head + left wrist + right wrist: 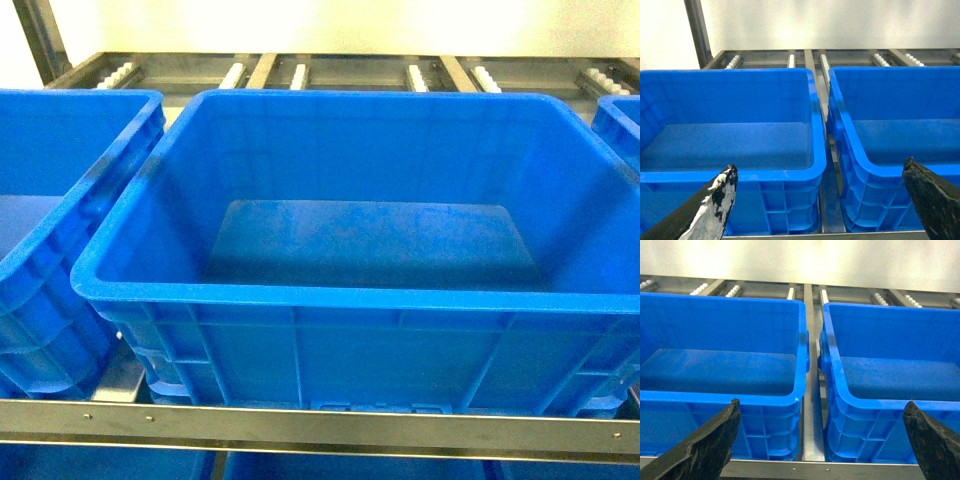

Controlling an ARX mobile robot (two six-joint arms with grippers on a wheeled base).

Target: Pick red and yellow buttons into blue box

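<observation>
The red and yellow buttons are out of view in every frame. A large blue box (330, 300) stands in the middle of the head view, its inside bare. Neither gripper shows in the head view. In the left wrist view my left gripper (820, 165) is open, its fingers (722, 192) wide apart in front of two blue boxes, with nothing between them. My right gripper (822, 404) is open too and holds nothing; it faces the gap between two blue boxes.
The boxes stand side by side on a metal rack with a front rail (320, 425) and roller tracks (300, 75) at the back. More blue boxes flank the middle one at left (60, 200) and right (620, 115). A metal divider (812, 405) runs between boxes.
</observation>
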